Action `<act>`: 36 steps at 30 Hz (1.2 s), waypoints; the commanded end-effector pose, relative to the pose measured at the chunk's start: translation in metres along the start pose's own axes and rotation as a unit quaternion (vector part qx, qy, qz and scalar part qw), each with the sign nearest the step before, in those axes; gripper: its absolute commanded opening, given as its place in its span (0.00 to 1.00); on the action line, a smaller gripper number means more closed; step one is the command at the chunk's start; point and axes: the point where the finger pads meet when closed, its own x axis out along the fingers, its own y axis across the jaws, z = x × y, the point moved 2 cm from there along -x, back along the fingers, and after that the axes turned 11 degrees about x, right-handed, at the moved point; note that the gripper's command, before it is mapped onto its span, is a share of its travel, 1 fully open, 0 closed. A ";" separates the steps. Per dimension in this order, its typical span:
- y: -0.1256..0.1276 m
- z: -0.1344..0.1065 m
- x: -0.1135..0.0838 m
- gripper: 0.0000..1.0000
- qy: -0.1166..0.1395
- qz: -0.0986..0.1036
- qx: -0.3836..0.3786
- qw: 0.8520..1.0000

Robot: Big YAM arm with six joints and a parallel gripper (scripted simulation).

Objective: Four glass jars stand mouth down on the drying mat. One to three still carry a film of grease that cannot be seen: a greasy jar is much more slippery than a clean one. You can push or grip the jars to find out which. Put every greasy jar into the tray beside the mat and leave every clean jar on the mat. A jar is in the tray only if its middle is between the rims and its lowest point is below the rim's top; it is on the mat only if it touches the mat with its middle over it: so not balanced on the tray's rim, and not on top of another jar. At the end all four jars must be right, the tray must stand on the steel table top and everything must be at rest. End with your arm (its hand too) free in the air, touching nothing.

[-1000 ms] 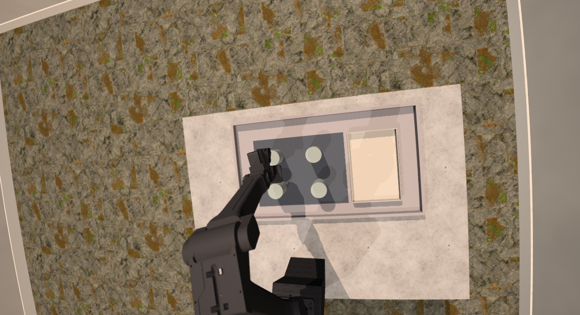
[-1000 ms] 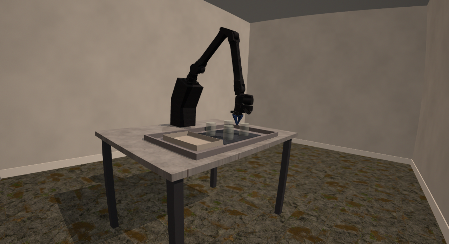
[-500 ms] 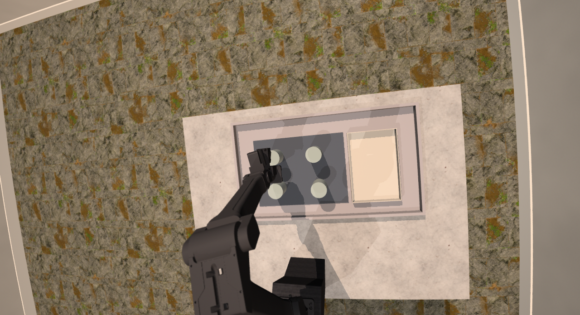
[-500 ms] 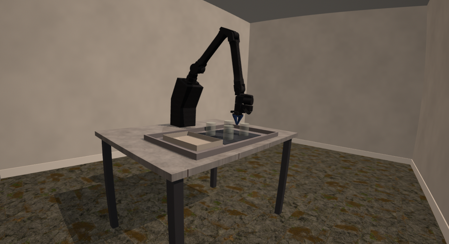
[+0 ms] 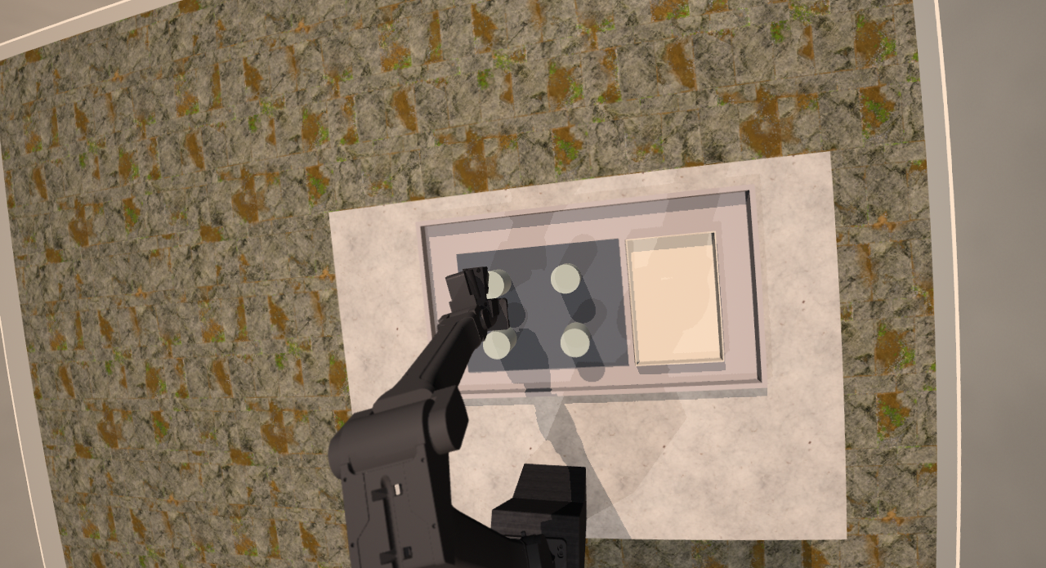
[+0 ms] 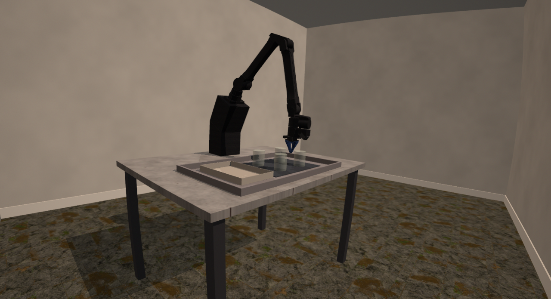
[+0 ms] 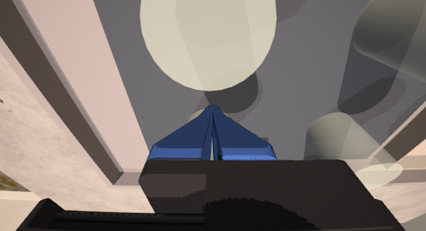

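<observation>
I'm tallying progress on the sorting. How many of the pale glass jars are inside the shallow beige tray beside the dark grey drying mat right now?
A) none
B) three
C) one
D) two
A: in the top view the shallow beige tray holds no jar, while all four pale glass jars stand on the dark grey drying mat.
</observation>
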 end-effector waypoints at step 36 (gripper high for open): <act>-0.085 0.016 -0.083 0.00 -0.019 0.007 0.005 1.000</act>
